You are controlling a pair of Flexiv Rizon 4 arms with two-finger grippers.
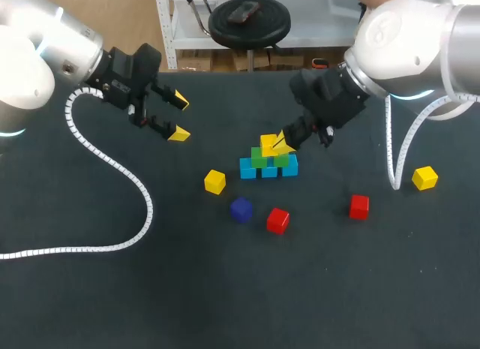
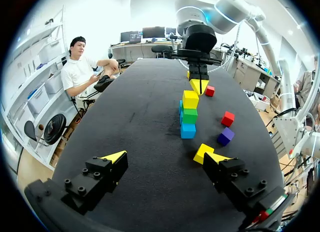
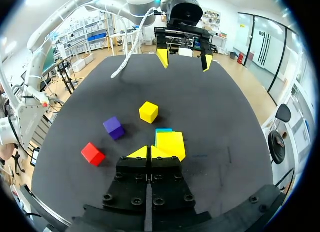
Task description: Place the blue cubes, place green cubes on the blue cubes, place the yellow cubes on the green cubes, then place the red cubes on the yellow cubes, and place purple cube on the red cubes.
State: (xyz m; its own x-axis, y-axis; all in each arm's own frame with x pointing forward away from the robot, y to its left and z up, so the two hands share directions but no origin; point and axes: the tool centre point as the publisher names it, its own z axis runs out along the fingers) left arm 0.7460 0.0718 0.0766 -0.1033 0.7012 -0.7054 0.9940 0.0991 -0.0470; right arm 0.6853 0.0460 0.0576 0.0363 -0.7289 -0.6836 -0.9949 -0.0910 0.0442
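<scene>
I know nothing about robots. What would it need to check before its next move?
1. blue cubes in a row: ok.
2. green cubes on blue cubes: ok.
3. top yellow cube on green cubes: ok.
4. right gripper clear of top yellow cube: cannot tell; shut, right beside it.
5. left gripper open, empty: ok.
6. Next cubes free: ok; loose yellow cube, red cube, purple cube lie apart on the table.

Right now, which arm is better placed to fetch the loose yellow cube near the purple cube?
Left, probably. The left gripper is open, empty and on the same side of the stack as the loose yellow cube; the right gripper is shut beside the top yellow cube.
</scene>
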